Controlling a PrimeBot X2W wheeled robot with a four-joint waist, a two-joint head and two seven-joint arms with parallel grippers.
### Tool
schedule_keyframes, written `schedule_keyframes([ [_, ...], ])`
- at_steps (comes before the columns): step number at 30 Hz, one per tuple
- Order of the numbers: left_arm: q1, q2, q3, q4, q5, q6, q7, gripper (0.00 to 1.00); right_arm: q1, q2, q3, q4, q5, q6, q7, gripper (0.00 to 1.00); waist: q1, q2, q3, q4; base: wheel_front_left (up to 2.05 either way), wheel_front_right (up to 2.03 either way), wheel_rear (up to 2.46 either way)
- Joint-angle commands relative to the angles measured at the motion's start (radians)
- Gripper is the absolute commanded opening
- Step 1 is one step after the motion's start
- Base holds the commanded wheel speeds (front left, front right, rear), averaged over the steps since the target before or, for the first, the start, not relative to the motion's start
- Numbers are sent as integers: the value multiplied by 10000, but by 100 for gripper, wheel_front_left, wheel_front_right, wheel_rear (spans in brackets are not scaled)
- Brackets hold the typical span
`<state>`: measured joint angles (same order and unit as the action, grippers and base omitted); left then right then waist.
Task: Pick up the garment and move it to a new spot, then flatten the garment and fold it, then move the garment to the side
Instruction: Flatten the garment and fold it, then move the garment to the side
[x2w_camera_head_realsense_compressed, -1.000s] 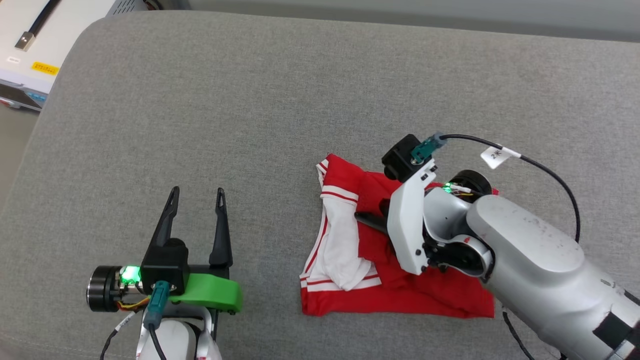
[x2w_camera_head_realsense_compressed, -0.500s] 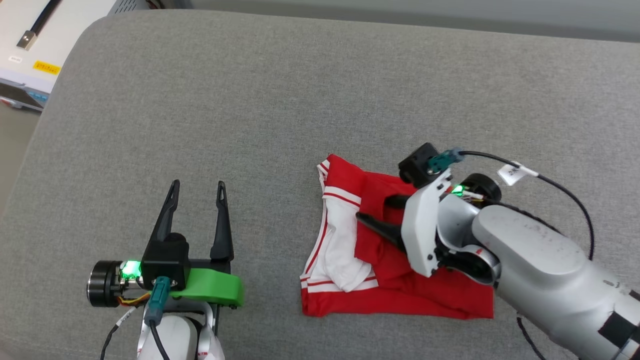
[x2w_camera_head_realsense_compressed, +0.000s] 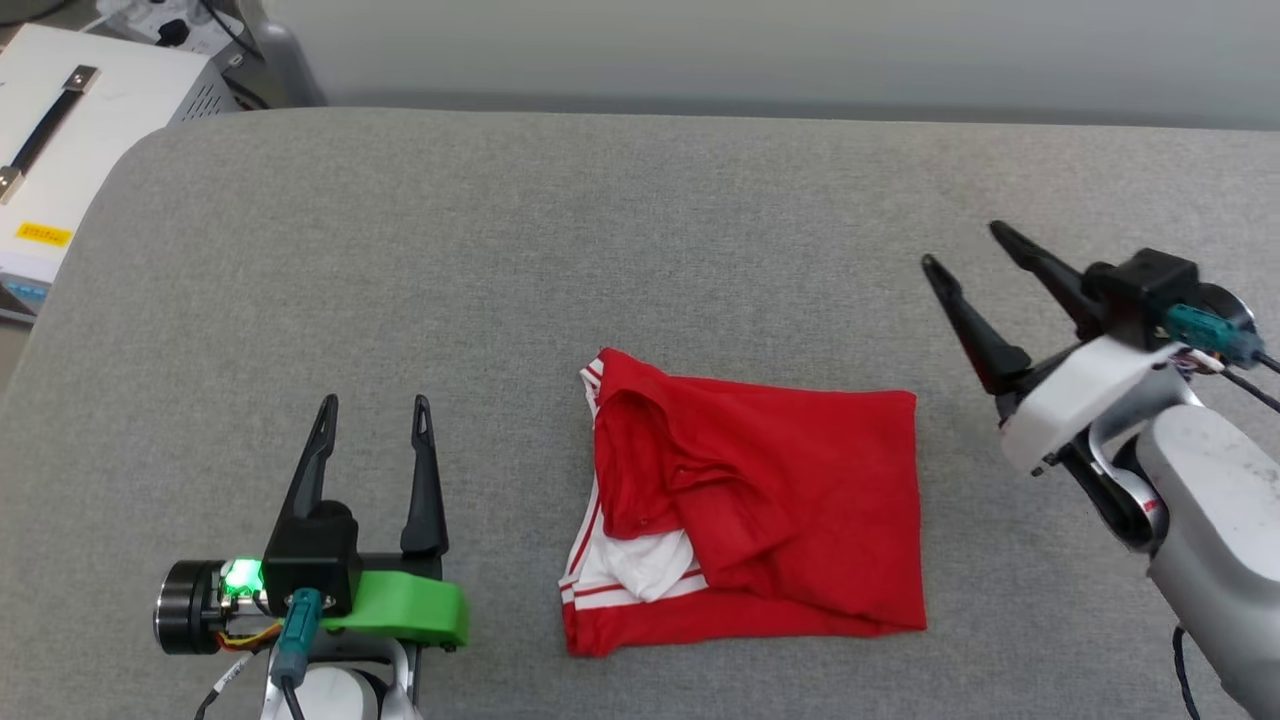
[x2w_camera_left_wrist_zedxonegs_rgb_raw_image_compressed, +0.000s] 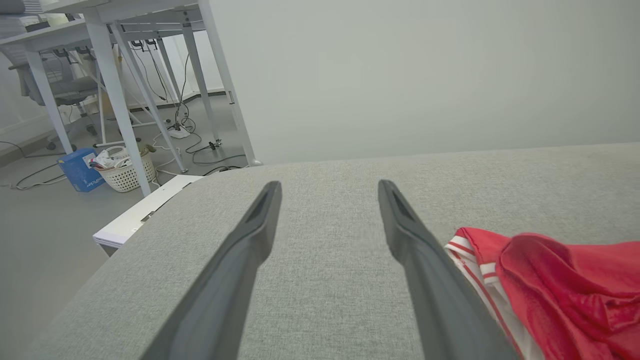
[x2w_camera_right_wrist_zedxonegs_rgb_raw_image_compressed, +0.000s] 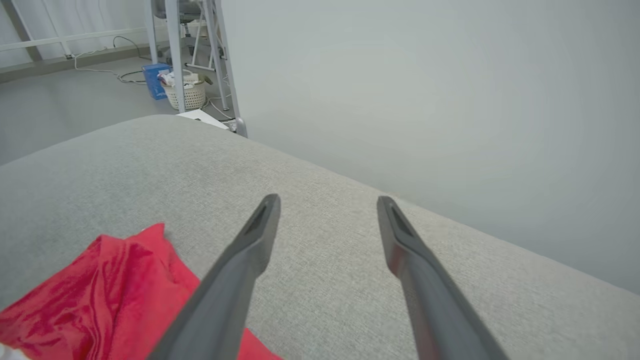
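Observation:
The garment, a red T-shirt with a white sleeve and striped trim showing at its left edge, lies folded into a rough rectangle on the grey cushioned surface. Left of it, my left gripper stands open and empty, fingers pointing away from me. Off the shirt's right edge, my right gripper is open and holds nothing. The shirt's left edge lies just right of the left gripper in the left wrist view. In the right wrist view its red corner lies left of the right gripper.
A white box with a black handle stands off the surface's far left corner. Beyond the far edge is a pale wall. White table legs, a basket and cables are on the floor to the left.
My right gripper has opened, let go of the shirt and pulled back to the right. A red layer now covers most of the white sleeve. The head camera has tilted up.

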<state>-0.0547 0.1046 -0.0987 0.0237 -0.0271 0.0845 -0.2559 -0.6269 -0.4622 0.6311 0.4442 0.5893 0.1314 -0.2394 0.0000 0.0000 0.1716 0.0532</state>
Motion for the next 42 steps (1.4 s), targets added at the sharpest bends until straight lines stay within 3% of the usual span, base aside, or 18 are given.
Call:
schedule_keyframes([
  [1, 186, 72, 36, -44, 20, -9, -59, 100, 442, 146, -682, -213, -420, -7, -145, 100, 0, 0, -262, -266, 0, 0, 0],
  [8, 424, 121, 82, -114, 19, -63, -59, 100, 3023, 1446, -4250, -2282, -2528, -7, -219, 100, 0, 0, -484, -407, 0, 0, 0],
  [15, 764, 132, 175, -184, -49, -86, -59, 100, 5020, 2629, -5518, -3870, -3642, -7, -222, 100, 0, 0, -706, -392, 0, 0, 0],
  [23, 1035, 119, 170, -259, -70, -163, -59, 100, 6530, 3554, -6224, -4487, -4006, -7, -223, 100, 0, 0, -837, -269, 0, 0, 0],
  [36, 1045, 92, 207, -193, -53, -191, -59, 100, 6616, 3600, -6290, -4697, -4307, -7, -223, 100, 0, 0, -748, -203, 0, 0, 0],
  [42, 889, 52, 225, -217, -65, -189, -59, 100, 5258, 2475, -6038, -4985, -4501, -7, -223, 100, 0, 0, -491, -166, 0, 0, 0],
])
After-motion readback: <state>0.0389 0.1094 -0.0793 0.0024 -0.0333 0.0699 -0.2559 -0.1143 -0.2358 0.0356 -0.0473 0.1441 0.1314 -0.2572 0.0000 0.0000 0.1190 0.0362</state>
